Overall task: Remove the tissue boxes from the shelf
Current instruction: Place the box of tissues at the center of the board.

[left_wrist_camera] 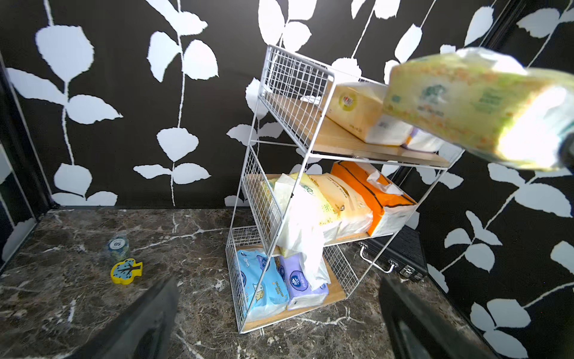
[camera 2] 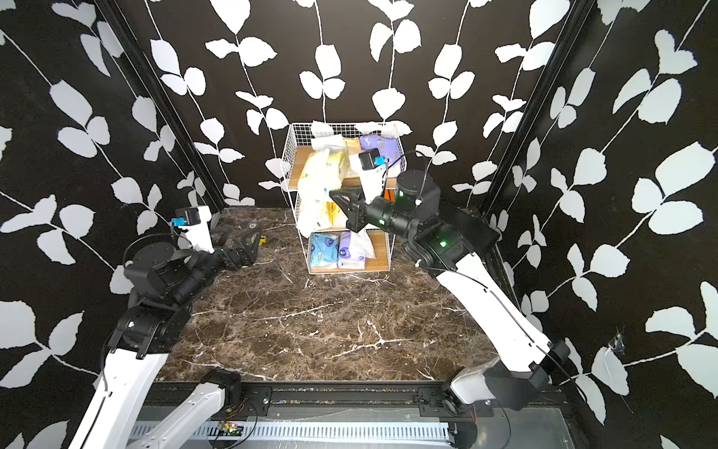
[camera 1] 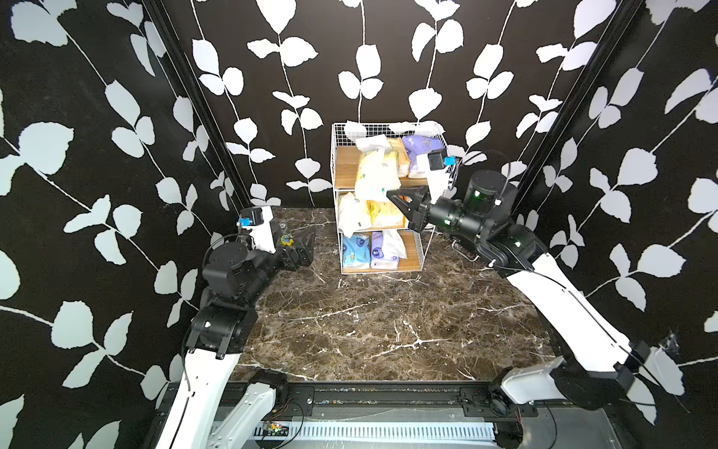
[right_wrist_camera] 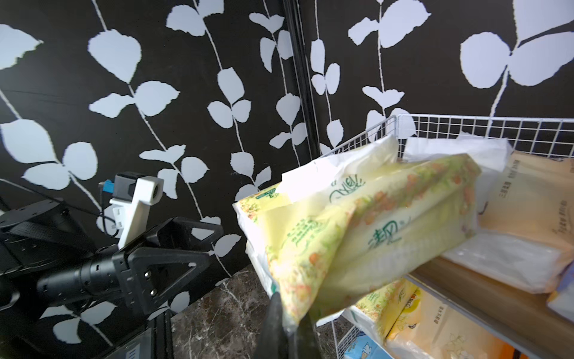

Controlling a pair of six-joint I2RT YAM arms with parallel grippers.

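- Tissue boxes: one pale yellow pack (camera 1: 376,177) is held at the front edge of the top tier of the shelf (camera 1: 345,167). It is tilted and hangs out over the tier below. Whether its far end rests on the board cannot be told.
- The right gripper (right_wrist_camera: 292,314) is pinched fully closed on a thin corner of the soft wrapper, not on the body of the pack.
- The left gripper (camera 1: 305,248) is spread wide and empty, high over the table (camera 1: 369,322) and well apart from the shelf.
- Other packs are noted on all three tiers, among them the orange box (left_wrist_camera: 372,189) on the middle tier.
- Judgement: the withdrawal step is in hand. The pack is best drawn outward and slightly upward, so that the board's front edge is cleared.
- A slow pull is advised, since a corner grip on film may slip or tear.
- Swing is to be kept small. The tan pack (right_wrist_camera: 534,199) lies just beside and could be dragged along.
- Set-down is best made on bare table, clear of the shelf front.
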